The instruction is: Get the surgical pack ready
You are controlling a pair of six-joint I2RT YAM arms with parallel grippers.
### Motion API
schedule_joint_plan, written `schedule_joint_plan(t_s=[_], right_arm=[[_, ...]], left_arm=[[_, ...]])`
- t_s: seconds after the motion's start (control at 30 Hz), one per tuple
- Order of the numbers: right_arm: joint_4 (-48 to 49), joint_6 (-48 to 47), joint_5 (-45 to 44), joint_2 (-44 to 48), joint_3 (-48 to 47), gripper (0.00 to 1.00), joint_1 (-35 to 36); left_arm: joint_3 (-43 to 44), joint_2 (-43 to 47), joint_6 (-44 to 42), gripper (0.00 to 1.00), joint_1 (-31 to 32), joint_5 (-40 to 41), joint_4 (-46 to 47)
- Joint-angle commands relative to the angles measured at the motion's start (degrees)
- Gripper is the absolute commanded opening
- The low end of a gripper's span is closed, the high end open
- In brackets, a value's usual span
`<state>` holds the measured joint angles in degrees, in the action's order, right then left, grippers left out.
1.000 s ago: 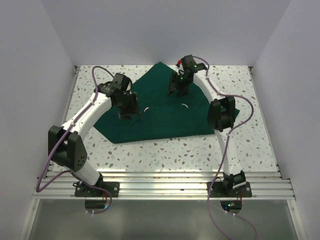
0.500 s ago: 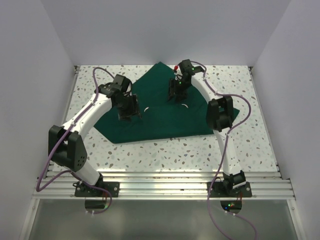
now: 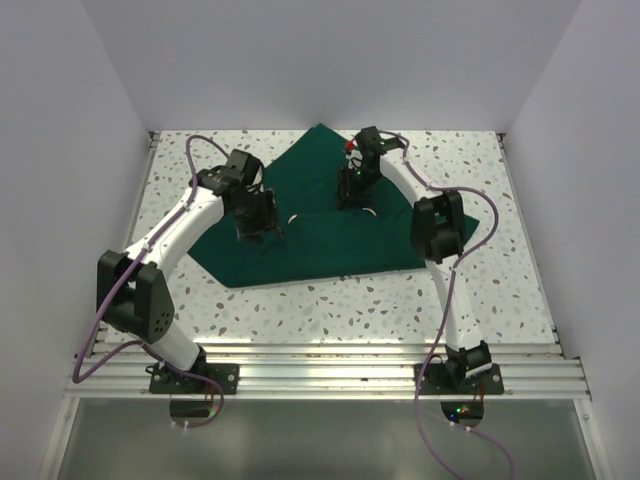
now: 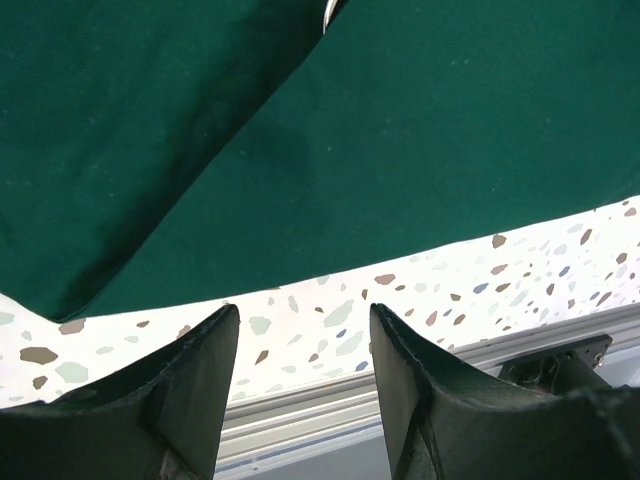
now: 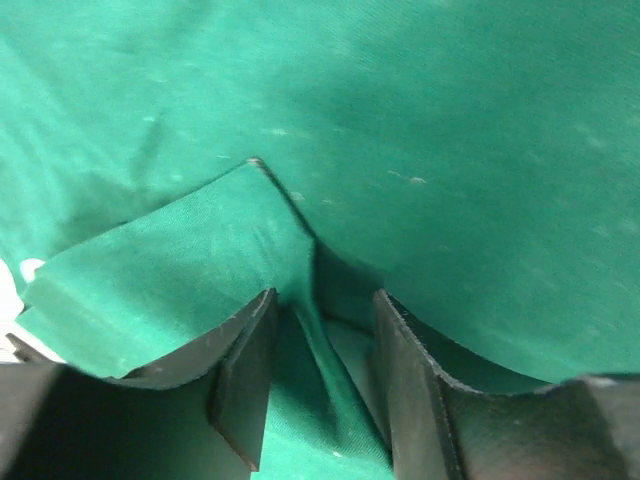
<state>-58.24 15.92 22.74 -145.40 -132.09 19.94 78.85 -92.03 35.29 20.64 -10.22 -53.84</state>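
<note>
Speckled table (image 3: 480,290), white walls (image 3: 300,60). Surgical pack (image 3: 320,235): green, spread beneath. My left gripper (image 4: 300,340): parted, empty, above its edge. My right gripper (image 5: 322,330): parted astride a fold.

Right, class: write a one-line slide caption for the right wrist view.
Right hand straddling a raised fold of the dark green drape, fingers apart.

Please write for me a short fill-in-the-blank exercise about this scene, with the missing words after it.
1. The cloth on the table is dark ____.
2. The left gripper is open and holds ____.
3. The fingers of the right gripper stand on either side of a fold of the ____.

Missing words: green; nothing; cloth.
</note>
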Motion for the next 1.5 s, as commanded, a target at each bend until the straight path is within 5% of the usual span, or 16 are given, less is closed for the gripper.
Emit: schedule_joint_plan(t_s=[0.0, 0.37, 0.53, 1.47], right_arm=[[1.7, 0.7, 5.9, -1.5, -3.3, 0.42, 0.7], [5.6, 5.8, 10.4, -2.0, -5.1, 0.0, 1.1], [8.1, 9.0, 4.3, -0.2, -5.0, 0.0, -0.3], [18.9, 16.8, 4.3, -6.2, -6.0, 0.03, -3.2]], left_arm=[[-0.1, 1.3, -1.4, 0.59, -0.5, -0.9, 1.2], [-0.4, 1.9, -2.2, 0.59, -1.7, -0.2, 0.7], [-0.8, 2.4, -1.9, 0.59, -1.9, 0.0, 0.9], [3.6, 2.1, 0.4, 0.59, -2.5, 3.7, -1.9]])
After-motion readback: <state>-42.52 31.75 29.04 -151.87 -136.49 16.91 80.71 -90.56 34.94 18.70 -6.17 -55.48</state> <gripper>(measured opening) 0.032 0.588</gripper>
